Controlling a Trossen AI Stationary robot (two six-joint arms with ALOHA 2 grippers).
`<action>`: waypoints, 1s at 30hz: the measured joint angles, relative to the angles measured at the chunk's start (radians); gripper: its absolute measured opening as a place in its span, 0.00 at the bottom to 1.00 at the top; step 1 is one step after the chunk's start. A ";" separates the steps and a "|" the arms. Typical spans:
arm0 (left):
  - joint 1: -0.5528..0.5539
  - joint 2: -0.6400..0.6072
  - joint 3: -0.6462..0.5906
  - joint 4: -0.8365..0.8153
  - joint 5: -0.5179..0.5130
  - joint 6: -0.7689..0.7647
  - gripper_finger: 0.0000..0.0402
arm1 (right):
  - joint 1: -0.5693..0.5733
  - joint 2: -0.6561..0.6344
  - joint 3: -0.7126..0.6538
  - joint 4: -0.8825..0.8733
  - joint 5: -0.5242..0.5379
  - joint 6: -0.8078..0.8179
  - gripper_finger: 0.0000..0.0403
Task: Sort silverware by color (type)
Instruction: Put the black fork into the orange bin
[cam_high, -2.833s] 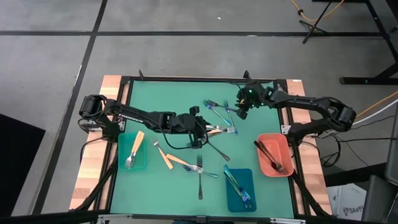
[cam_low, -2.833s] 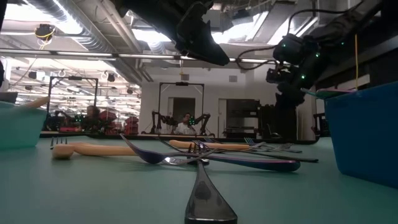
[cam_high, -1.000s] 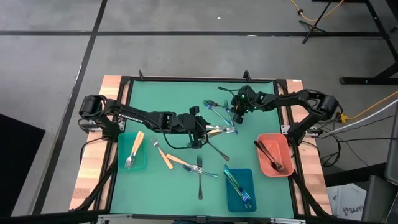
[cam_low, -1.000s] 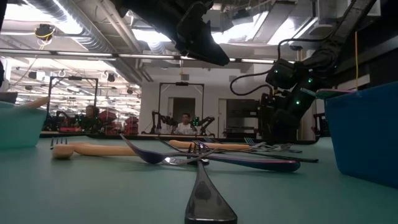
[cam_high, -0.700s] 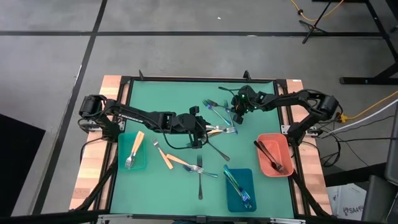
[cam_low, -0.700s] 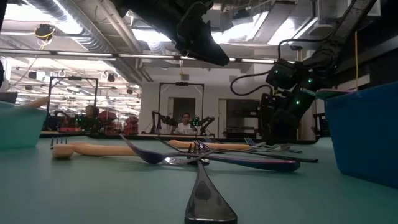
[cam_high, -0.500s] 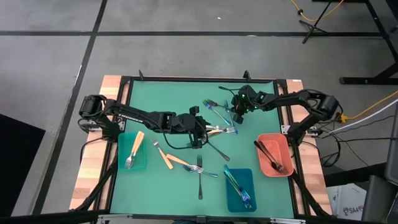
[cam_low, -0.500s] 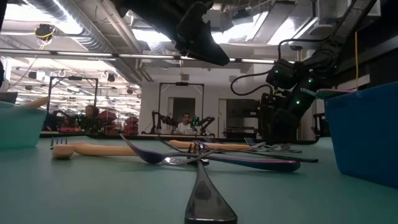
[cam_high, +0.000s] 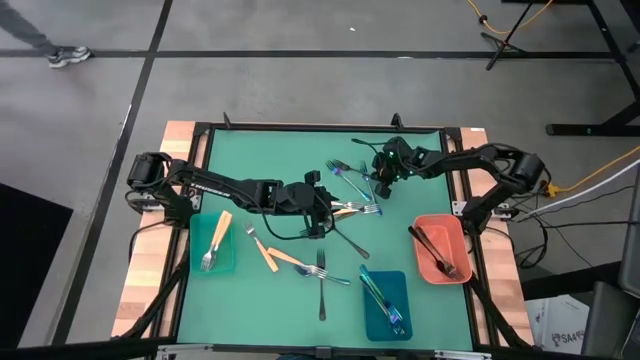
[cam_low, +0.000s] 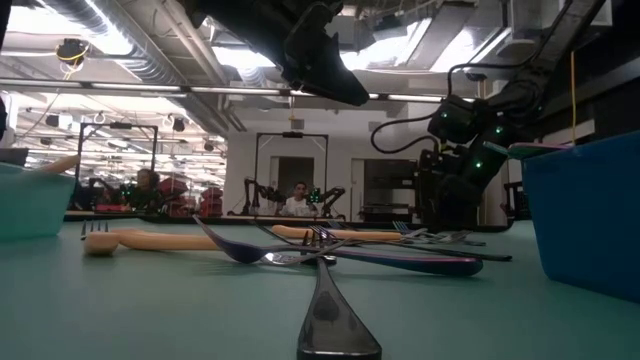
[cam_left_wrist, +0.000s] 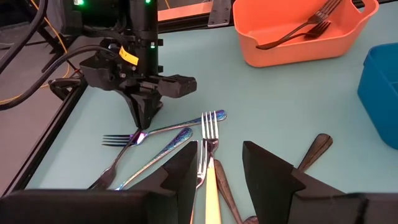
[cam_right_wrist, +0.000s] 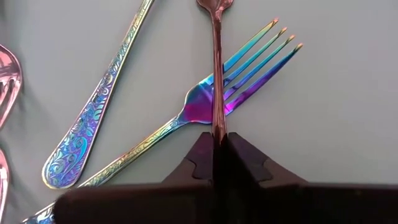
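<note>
Sorting looks partly done: each of the three trays (cam_high: 386, 312) holds some forks, others still lie mid-worktop. The right end effector (cam_right_wrist: 217, 149) pinches a slim handle (cam_right_wrist: 216, 74) among them; the left end effector (cam_left_wrist: 214, 174) hovers spread.

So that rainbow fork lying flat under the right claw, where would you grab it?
Probably at the narrow neck just behind the tines of the iridescent fork, coming straight down. It lies flat on the mat, so only its thin edges offer a pinch. The right gripper is already shut on a slim dark utensil crossing that spot.
</note>
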 joint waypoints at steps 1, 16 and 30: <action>0.000 0.000 0.000 0.000 0.000 0.000 0.30 | 0.000 0.000 0.000 0.004 0.000 -0.002 0.07; 0.000 0.000 0.000 0.000 0.000 0.000 0.30 | 0.000 0.005 -0.002 0.089 0.004 -0.006 0.36; 0.000 0.000 0.000 0.000 0.000 0.000 0.30 | 0.000 0.054 0.004 0.083 -0.011 -0.005 0.27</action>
